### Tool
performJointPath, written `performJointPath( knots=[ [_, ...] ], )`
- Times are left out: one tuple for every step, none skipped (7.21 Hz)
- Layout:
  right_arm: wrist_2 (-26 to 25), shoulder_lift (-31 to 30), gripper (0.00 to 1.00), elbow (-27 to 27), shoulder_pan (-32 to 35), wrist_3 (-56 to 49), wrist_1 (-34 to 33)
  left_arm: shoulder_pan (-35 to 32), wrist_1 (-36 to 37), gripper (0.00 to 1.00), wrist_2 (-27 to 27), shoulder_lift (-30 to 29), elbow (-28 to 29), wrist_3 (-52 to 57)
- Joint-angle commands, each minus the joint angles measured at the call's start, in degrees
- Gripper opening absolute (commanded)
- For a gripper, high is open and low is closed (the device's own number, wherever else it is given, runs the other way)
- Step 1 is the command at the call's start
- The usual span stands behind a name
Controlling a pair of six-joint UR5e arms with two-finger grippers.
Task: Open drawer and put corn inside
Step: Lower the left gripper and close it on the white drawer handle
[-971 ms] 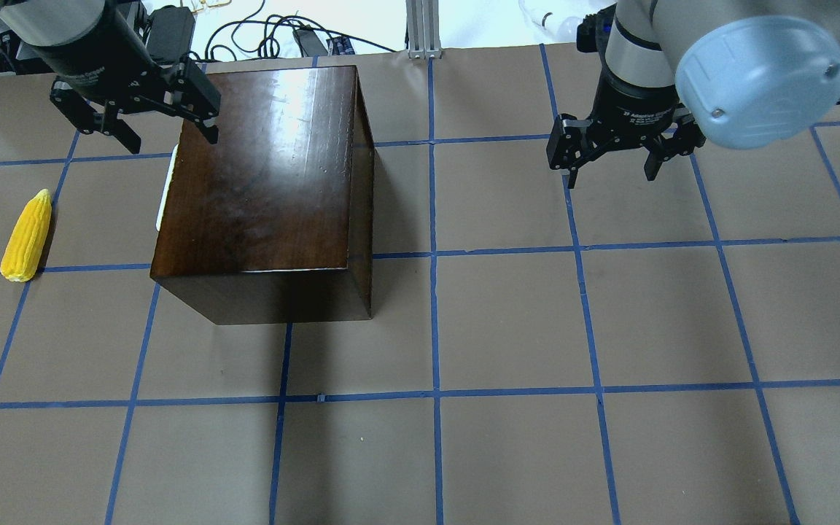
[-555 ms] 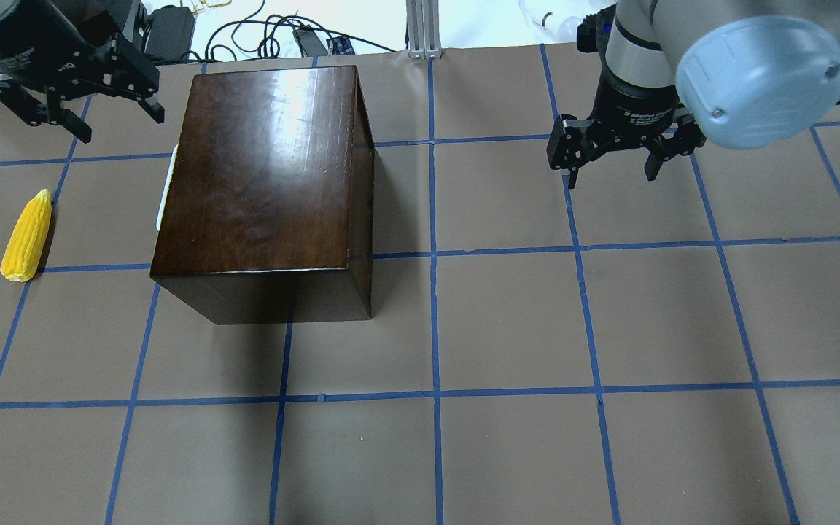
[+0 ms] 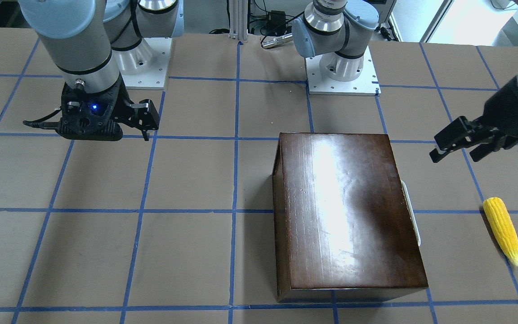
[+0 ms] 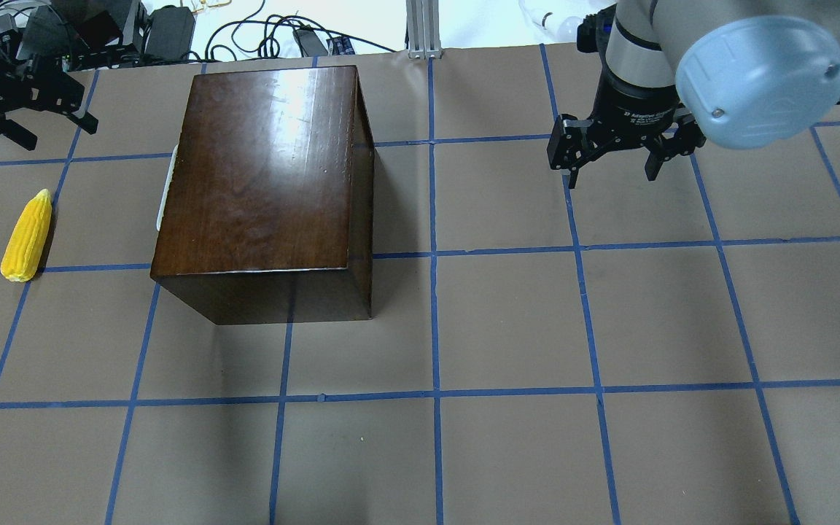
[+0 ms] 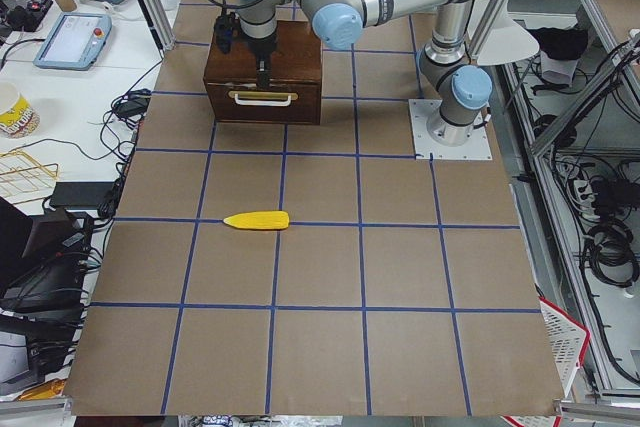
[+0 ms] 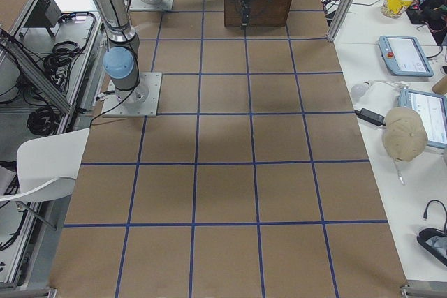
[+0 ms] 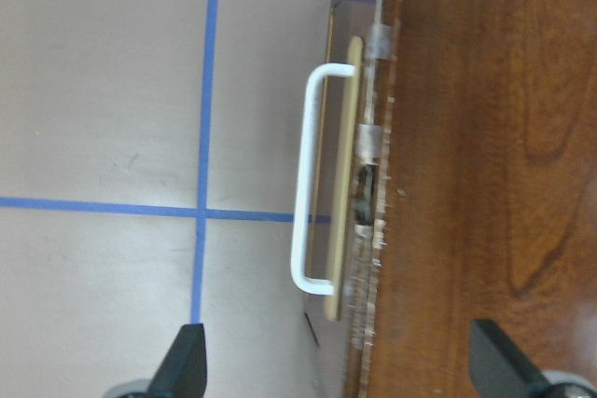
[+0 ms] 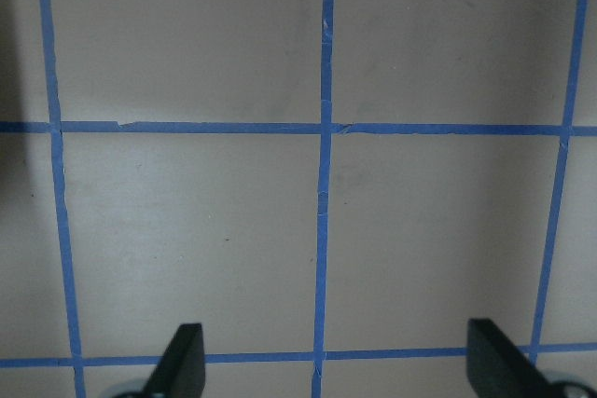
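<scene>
The glossy dark-brown box (image 4: 267,168) stands on the table with its drawer shut. Only the drawer's whitish handle (image 4: 165,186) shows, on the box's left side, also in the left wrist view, but on the right in the front view (image 3: 411,211). The yellow corn (image 4: 26,237) lies on the table to the left of the box, but to the right in the front view (image 3: 502,230). My left gripper (image 4: 55,135) is open and empty, up at the far left, behind the corn. My right gripper (image 4: 611,175) is open and empty over bare table, well right of the box.
Brown table paper with a blue tape grid (image 4: 434,394) covers the table. Cables and power bricks (image 4: 172,29) lie beyond the far edge. The robot's base plates (image 3: 342,76) sit at the robot's side of the table.
My left gripper has moved left, from over the box's far left corner to near the table's left edge. The right arm, box and corn have not moved.
</scene>
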Motion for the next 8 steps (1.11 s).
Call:
performJointPath(
  knots=[
    [-0.02,0.00,1.00,0.00,0.00,0.00,-0.03,1.64,3.02,1.00,-0.54,-3.99,-0.73,10.79],
    [0.06,0.00,1.00,0.00,0.00,0.00,-0.03,1.64,3.22,1.00,-0.54,-5.67,-1.00,11.79],
    [0.07,0.00,1.00,0.00,0.00,0.00,0.06,1.64,3.48,1.00,-0.54,-7.07,-2.13,11.80],
    [0.07,0.00,1.00,0.00,0.00,0.00,0.06,1.64,4.01,1.00,-3.76,-7.96,-3.53,11.89],
    [0.07,0.00,1.00,0.00,0.00,0.00,0.06,1.64,4.18,1.00,-5.53,-8.93,-4.16,11.98],
    [0.07,0.00,1.00,0.00,0.00,0.00,0.06,1.64,5.67,1.00,-5.72,-10.33,-4.34,11.98],
    [0.15,0.00,1.00,0.00,0.00,0.00,0.06,1.64,5.68,1.00,-6.07,-11.12,-4.25,11.98],
    [0.07,0.00,1.00,0.00,0.00,0.00,0.06,1.64,5.68,1.00,-6.16,-11.74,-4.25,12.50]
  ],
)
